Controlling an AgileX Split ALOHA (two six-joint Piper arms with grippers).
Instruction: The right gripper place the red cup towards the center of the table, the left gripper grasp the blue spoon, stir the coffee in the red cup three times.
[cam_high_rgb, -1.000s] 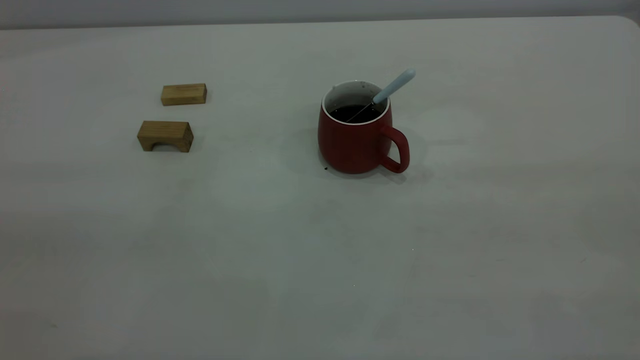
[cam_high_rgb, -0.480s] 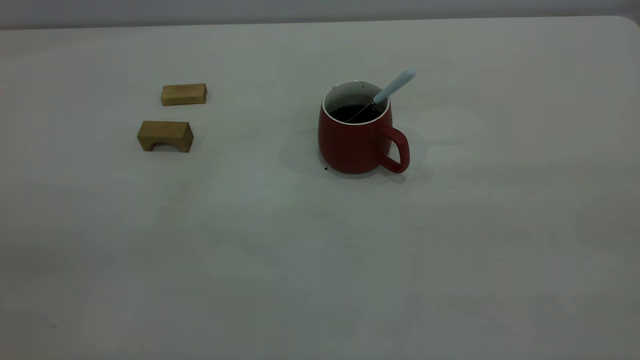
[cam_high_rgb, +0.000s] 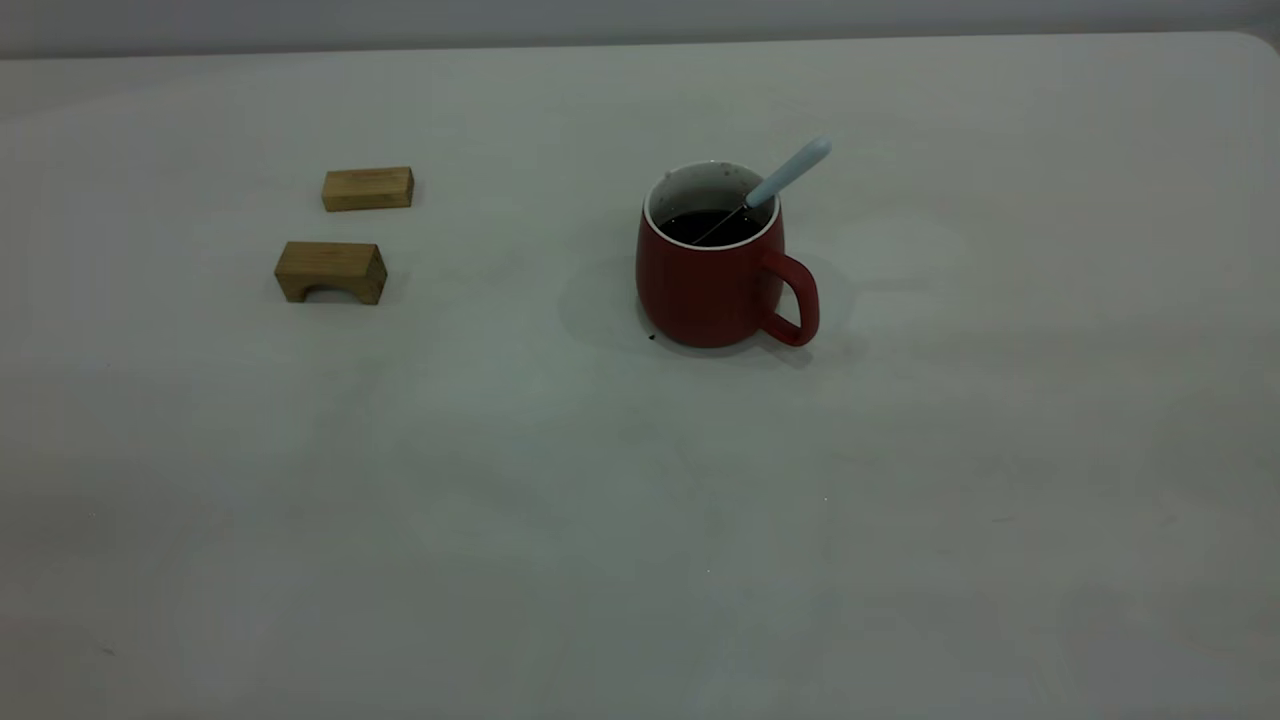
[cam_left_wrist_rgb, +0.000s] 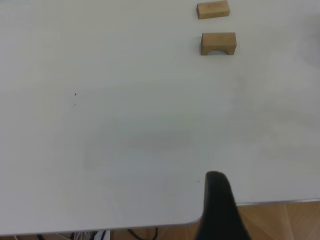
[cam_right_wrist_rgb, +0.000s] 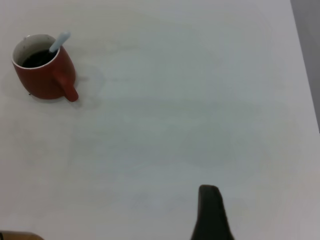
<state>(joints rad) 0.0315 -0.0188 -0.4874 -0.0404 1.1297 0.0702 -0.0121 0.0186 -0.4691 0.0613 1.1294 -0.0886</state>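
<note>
On the left of the table (cam_high_rgb: 500, 480) I see two wooden blocks. The flat block (cam_high_rgb: 367, 188) lies farther back, and the arch block (cam_high_rgb: 331, 271) sits just in front of it. My left gripper (cam_left_wrist_rgb: 218, 207) hangs over the table's near edge, well away from the blocks. I see only one dark finger, so I cannot tell if it is apart or together.

Near the middle stands the red cup (cam_high_rgb: 712, 280), with its handle pointing right. The coffee (cam_high_rgb: 712, 226) is inside. The blue spoon (cam_high_rgb: 786, 175) leans on the right rim, with its bowl in the coffee.

My right gripper (cam_right_wrist_rgb: 210, 212) is far from the cup, over bare table. I cannot tell its state either.
</note>
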